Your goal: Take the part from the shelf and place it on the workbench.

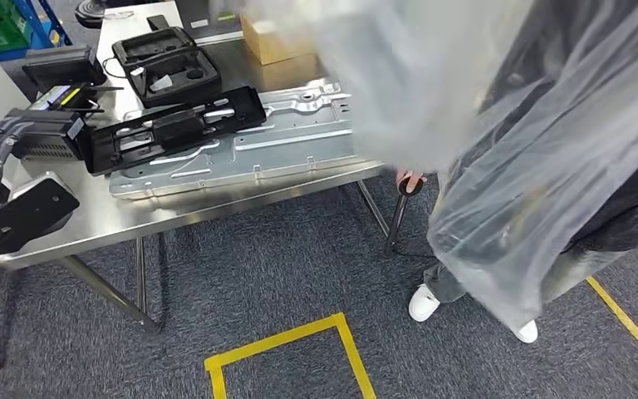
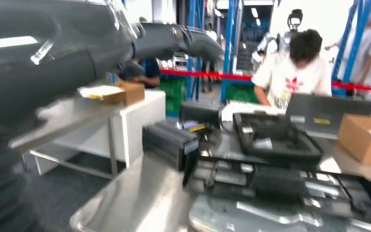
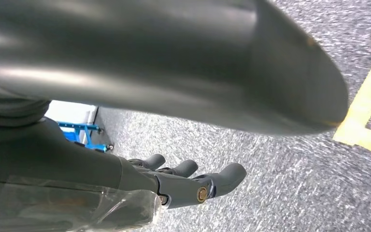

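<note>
Bagged part is hanging up close in front of me, off the table.

The part (image 1: 482, 108), wrapped in clear plastic, is blurring across the near right of the head view, above the carpet. My right hand (image 3: 183, 186) is stretching its fingers out straight with plastic film lying against it; I cannot tell whether it is gripping. My left hand (image 1: 21, 212) is hovering at the table (image 1: 125, 220) edge, fingers extended, holding nothing. Farther on, a black frame (image 1: 174, 129) is lying on a metal plate (image 1: 299, 141), with a black case (image 1: 166, 66) and a cardboard box (image 1: 270, 41) beyond.
</note>
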Available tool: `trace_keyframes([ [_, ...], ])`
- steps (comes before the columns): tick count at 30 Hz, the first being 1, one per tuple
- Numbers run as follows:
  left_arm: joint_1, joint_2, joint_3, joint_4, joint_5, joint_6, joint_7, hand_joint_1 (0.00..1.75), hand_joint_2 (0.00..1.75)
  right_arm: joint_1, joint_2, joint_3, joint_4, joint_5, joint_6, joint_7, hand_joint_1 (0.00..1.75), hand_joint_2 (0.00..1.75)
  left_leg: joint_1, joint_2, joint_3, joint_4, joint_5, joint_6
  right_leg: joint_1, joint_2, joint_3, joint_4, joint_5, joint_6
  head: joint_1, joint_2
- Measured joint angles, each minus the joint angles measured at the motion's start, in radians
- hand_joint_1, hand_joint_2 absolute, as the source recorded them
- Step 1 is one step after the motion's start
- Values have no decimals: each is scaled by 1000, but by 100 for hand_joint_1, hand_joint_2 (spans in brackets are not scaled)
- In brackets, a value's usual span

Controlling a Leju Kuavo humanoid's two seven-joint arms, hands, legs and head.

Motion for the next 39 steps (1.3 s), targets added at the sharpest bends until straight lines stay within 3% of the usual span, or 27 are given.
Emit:
trace_keyframes([
  [1, 0, -2, -3, 0, -2, -1, 1, 0, 175, 0, -3, 1, 0, 1, 0, 0, 0, 0, -1, 0, -12, 1, 9, 2, 0, 0, -22, 74, -35, 1, 0, 0],
  [2, 0, -4, -6, 0, -3, -3, 2, 0, 175, 0, -6, 1, 0, 1, 0, 0, 0, 0, -3, 0, -25, 2, 18, 2, 0, 0, -33, 127, -48, 1, 0, 0],
  [3, 1, -6, -9, 0, -4, -4, 3, 0, 175, 0, -8, 1, 0, 1, 0, 0, 0, 0, -3, 0, -38, 5, 27, 2, 0, 0, -26, 143, -38, 2, 0, 0],
  [4, 1, -8, -11, 0, -4, -6, 4, 0, 175, 0, -10, 2, 0, 1, 0, 0, 0, 0, -3, -1, -51, 9, 34, 0, 0, 0, 2, 117, -11, 1, 0, 0],
  [5, 1, -9, -11, 0, -4, -7, 6, 0, 175, 0, -12, 3, 0, 1, 0, 0, 0, 0, -3, -1, -63, 15, 39, -3, -1, 0, 48, 57, 20, 1, 0, 0],
  [7, 0, -11, -11, 0, -5, -8, 9, 0, 175, 0, -15, 5, -1, -2, 0, 0, 0, 0, -4, -1, -83, 29, 48, -11, 0, 0, 147, -91, 38, -2, -1, 0],
  [8, -1, -12, -11, 0, -6, -8, 11, 0, 175, 0, -16, 5, -2, -5, 0, 0, 0, 0, -5, -1, -88, 34, 52, -16, 1, 1, 176, -139, 33, -5, -1, 0],
  [9, -3, -12, -11, 0, -7, -9, 13, 0, 175, 1, -17, 6, -3, -10, 0, 0, 0, 0, -6, -1, -93, 38, 58, -22, 4, 2, 188, -162, 25, -9, -1, 0],
  [11, -5, -13, -11, 0, -7, -9, 18, 0, 175, 7, -16, 6, -5, -22, 0, 0, 0, 0, -5, -1, -101, 44, 64, -31, 3, 1, 178, -164, 33, -22, -1, 0],
  [13, -4, -13, -12, 0, -7, -9, 25, 0, 175, 14, -15, 6, -7, -34, 0, 0, 0, 0, -3, -2, -122, 91, 18, -42, 0, -3, 162, -163, 47, -37, -1, 0],
  [16, 2, -13, -12, 0, -7, -8, 29, 0, 175, 24, -13, 2, -8, -45, 0, 3, 0, 0, 1, -2, -178, 287, -123, -57, 1, -7, 129, -162, 74, -48, -2, 0],
  [17, 5, -13, -12, 0, -7, -8, 30, 0, 175, 27, -13, 0, -8, -46, 0, 3, 0, 0, 2, -2, -188, 346, -145, -58, 3, -8, 116, -162, 83, -49, -2, 0],
  [18, 7, -13, -12, 0, -7, -8, 30, 0, 175, 29, -12, -3, -9, -46, 0, 3, 0, 0, 1, -2, -183, 374, -144, -56, 6, -8, 104, -162, 93, -50, -2, 0],
  [19, 8, -13, -13, 0, -7, -8, 30, 0, 175, 31, -11, -6, -9, -46, 0, 3, 0, 0, 0, -3, -161, 363, -124, -50, 9, -8, 92, -162, 103, -51, -2, 0],
  [21, 6, -12, -13, 0, -7, -8, 30, 0, 175, 33, -9, -8, -11, -45, 0, 3, 0, 0, -10, -3, -63, 236, -76, -28, 14, -7, 71, -162, 122, -51, -2, 0],
  [23, 3, -13, -10, -1, -7, -6, 30, 0, 175, 34, -4, -9, -15, -43, 0, 4, 0, 0, -22, -3, 38, 77, -74, -4, 16, -6, 57, -163, 140, -46, -2, 0],
  [25, 0, -13, -7, -1, -8, -4, 30, 0, 175, 34, -2, -10, -18, -41, 0, 5, 0, 0, -31, -3, 69, 8, -82, 7, 13, -7, 46, -167, 160, -36, -2, 0],
  [27, 1, -13, -8, -1, -8, -2, 30, 0, 175, 35, -4, -10, -19, -37, 0, 5, 0, 0, -30, -2, 54, -5, -59, 12, 11, -7, 35, -169, 166, -23, -2, 0],
  [28, 2, -13, -9, 0, -8, -1, 30, 0, 175, 37, -4, -10, -19, -35, 0, 5, 0, 0, -26, -1, 46, -11, -45, 16, 12, -5, 25, -150, 141, -18, -1, 0],
  [29, 3, -14, -10, 0, -8, 0, 30, 0, 175, 38, -3, -10, -19, -34, 1, 5, 0, 0, -22, 0, 36, -16, -31, 19, 11, -4, 10, -109, 98, -14, -1, 0],
  [31, 5, -16, -11, 0, -8, 2, 29, 0, 175, 40, -1, -11, -20, -33, 1, 5, 0, 0, -19, 0, 12, -15, -8, 21, 5, -4, -29, 30, -4, -6, 0, 0],
  [32, 7, -17, -12, 0, -8, 3, 28, 0, 175, 40, -1, -12, -20, -33, 1, 4, 0, 0, -18, 0, -2, -14, 3, 20, 2, -4, -41, 95, -27, -2, 0, 0],
  [33, 9, -18, -13, 0, -8, 4, 27, 0, 175, 40, -1, -12, -20, -32, 1, 4, 0, 0, -17, 0, -15, -13, 13, 19, 0, -4, -40, 134, -27, 1, 0, 0],
  [34, 12, -18, -13, 0, -8, 5, 26, 0, 175, 40, -2, -13, -20, -32, 1, 4, 0, 0, -16, 0, -29, -10, 23, 16, -1, -4, -21, 135, -5, 4, 0, 0],
  [36, 14, -19, -13, 0, -8, 8, 25, 0, 175, 40, -3, -15, -20, -31, 1, 6, 0, 0, -14, 0, -56, 0, 38, 8, -4, -4, 68, 34, 42, 7, 0, 0],
  [38, 13, -19, -10, 0, -8, 11, 23, 0, 175, 38, -4, -17, -20, -30, 1, 7, 0, 0, -15, 0, -77, 17, 48, -1, -4, -3, 172, -114, 36, 4, -1, 0],
  [39, 12, -19, -8, 0, -8, 12, 23, 0, 175, 36, -4, -17, -21, -28, 1, 7, 0, 0, -16, 0, -84, 24, 53, -6, -3, -2, 201, -159, 23, -1, -1, 0],
])
